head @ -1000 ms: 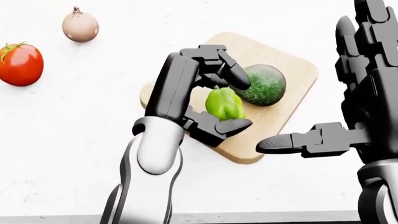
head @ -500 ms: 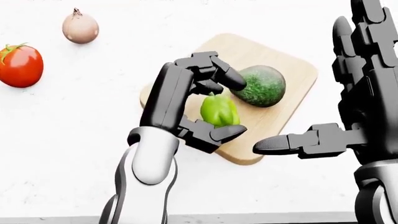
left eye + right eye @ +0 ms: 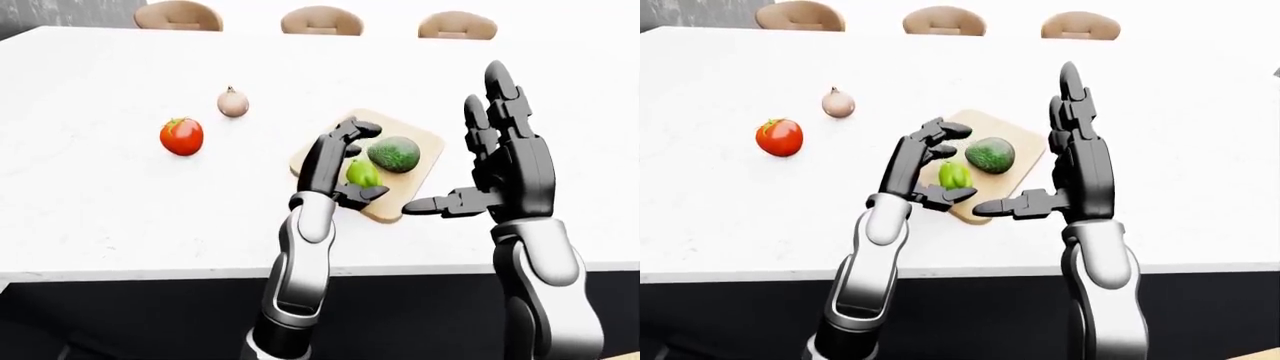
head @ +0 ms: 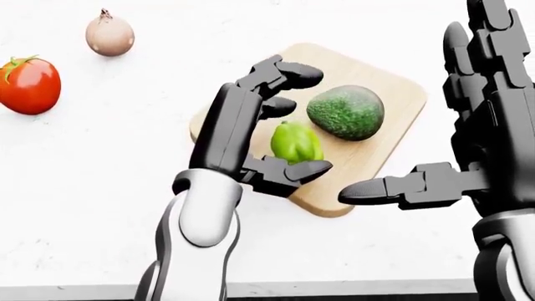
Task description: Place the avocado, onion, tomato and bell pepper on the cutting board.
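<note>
Head view, left hand point(image 4: 280, 122): fingers spread apart around the bell pepper point(image 4: 295, 142) — upper fingers lifted clear above it, thumb low at the pepper's bottom edge. I can't tell whether the thumb touches it.
Right hand point(image 4: 468, 125): open, fingers straight and pointing to the top of the view, thumb stuck out toward the left; it holds nothing and hangs at the right of the cutting board point(image 4: 393, 100).
Bell pepper: green, sitting on the board near its lower left edge.
Avocado point(image 4: 346, 111): dark green, on the board just beside the pepper, up and to the right; a narrow gap shows between them.
Tomato point(image 4: 29, 85): red, on the white table point(image 4: 92, 188), well apart from the board at the view's left.
Onion point(image 4: 108, 35): on the table near the tomato, up and to its right — also off the board.
Writing or labels: none I can read on any item.
Eye views only: three tan chair backs point(image 3: 321, 20) past the table's top edge and both forearms down to the elbows; the head view crops all that.
</note>
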